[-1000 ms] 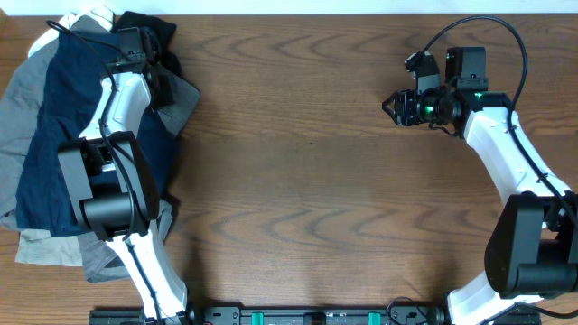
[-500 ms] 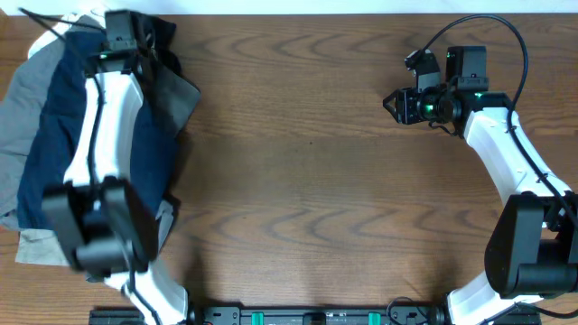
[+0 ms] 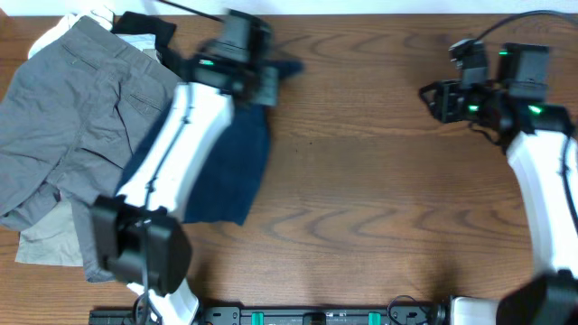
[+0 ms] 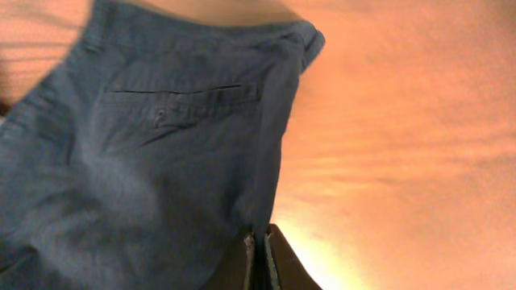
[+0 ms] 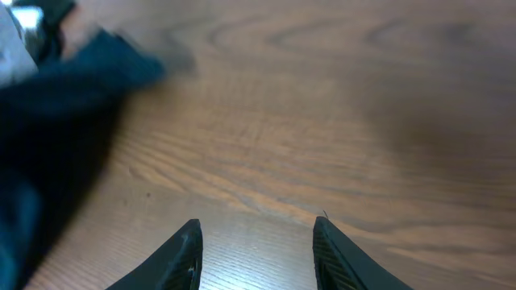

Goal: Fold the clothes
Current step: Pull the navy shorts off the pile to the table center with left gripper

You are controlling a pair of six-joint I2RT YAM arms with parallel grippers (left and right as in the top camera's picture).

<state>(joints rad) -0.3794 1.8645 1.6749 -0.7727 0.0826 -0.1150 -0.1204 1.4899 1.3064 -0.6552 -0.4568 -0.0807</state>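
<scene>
With my left gripper (image 4: 260,256) clamped on the navy shorts (image 3: 230,171) near the table's (image 3: 379,208) far edge and my right gripper (image 5: 256,250) open and empty, I should carry them raised toward the middle.

navy shorts (image 3: 242,171): soft cloth, matt, a bit wrinkly. grey shorts (image 3: 72,126), left of navy shorts: cloth too, matt. table (image 3: 361,181): brown wood, smooth, wavy lines, little shine. left arm (image 3: 181,135): white plastic, shiny. right gripper (image 5: 257,224): black plastic, dull.

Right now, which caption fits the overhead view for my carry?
Left gripper, shut on the navy shorts, holds them beside the grey shorts; right gripper open, empty.
</scene>
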